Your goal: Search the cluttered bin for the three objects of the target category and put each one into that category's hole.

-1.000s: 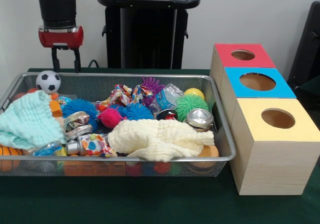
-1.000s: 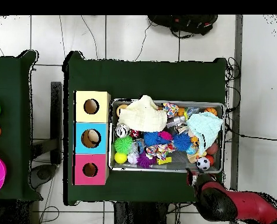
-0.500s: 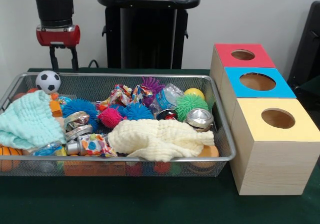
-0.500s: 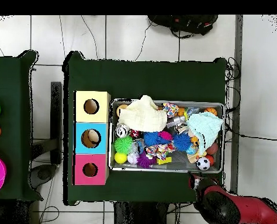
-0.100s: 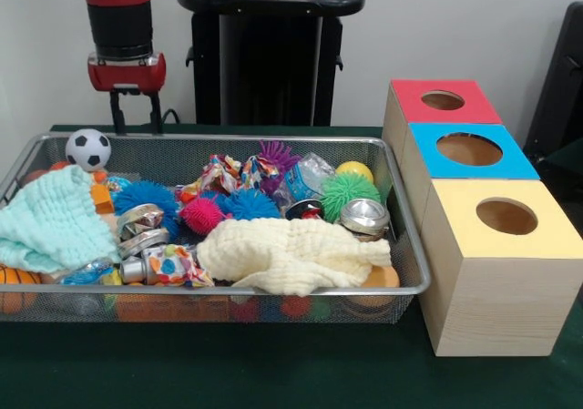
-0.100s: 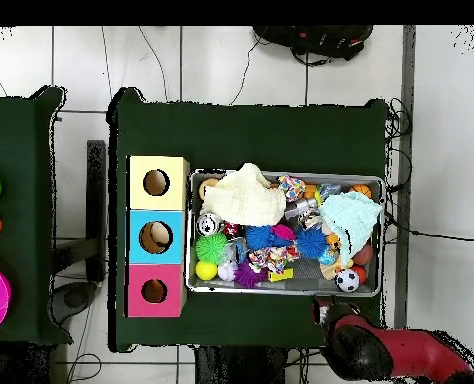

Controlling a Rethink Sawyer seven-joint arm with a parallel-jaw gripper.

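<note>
My gripper (image 5: 135,120) hangs open and empty just behind the far left rim of the wire mesh bin (image 5: 273,291), a little right of the soccer ball (image 5: 88,148). In the overhead view the gripper (image 6: 323,308) sits just outside the bin's rim (image 6: 281,293). The bin holds spiky balls in blue (image 5: 144,197), pink (image 5: 202,214) and green (image 5: 348,190), a yellow ball (image 5: 353,169), metal tins (image 5: 363,216), crinkly wrappers (image 5: 219,172), a mint cloth (image 5: 50,218) and a cream cloth (image 5: 291,254). Both cloths hide things beneath them.
Three wooden boxes with round holes stand in a row right of the bin: red top (image 5: 410,95), blue top (image 5: 515,165), yellow top (image 5: 451,218). A basketball (image 5: 14,286) lies in the bin's near left corner. The red arm (image 6: 381,350) reaches in beside the bin's corner.
The gripper has shifted to the right in the front view and sits slightly lower, still open and empty. Nothing in the bin has moved.
</note>
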